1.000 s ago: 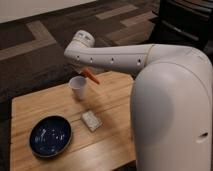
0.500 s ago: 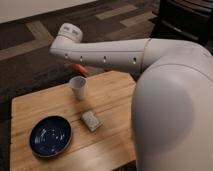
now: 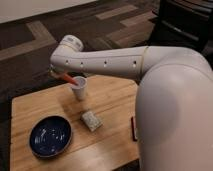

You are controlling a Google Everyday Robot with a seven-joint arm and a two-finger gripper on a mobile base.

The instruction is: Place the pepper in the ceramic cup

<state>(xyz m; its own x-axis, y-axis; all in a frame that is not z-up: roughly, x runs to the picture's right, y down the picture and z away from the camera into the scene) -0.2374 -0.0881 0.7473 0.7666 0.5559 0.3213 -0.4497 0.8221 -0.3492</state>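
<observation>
The orange-red pepper (image 3: 67,78) slants down from under the arm's wrist, its lower end at the left rim of the white ceramic cup (image 3: 79,90). The cup stands upright at the far middle of the wooden table (image 3: 112,102). My gripper (image 3: 58,74) sits just left of and above the cup, mostly hidden behind the white arm, shut on the pepper's upper end. Whether the pepper's tip touches the rim or hangs just over it does not show.
A dark blue bowl (image 3: 50,136) sits at the table's near left. A small pale speckled packet (image 3: 91,120) lies in the middle. A dark red-edged packet (image 3: 133,128) lies at the right, beside the robot's white body. Patterned carpet surrounds the table.
The arm has swung left, carrying the pepper from right of and above the cup to its left rim. The cup, bowl and packets have stayed where they were.
</observation>
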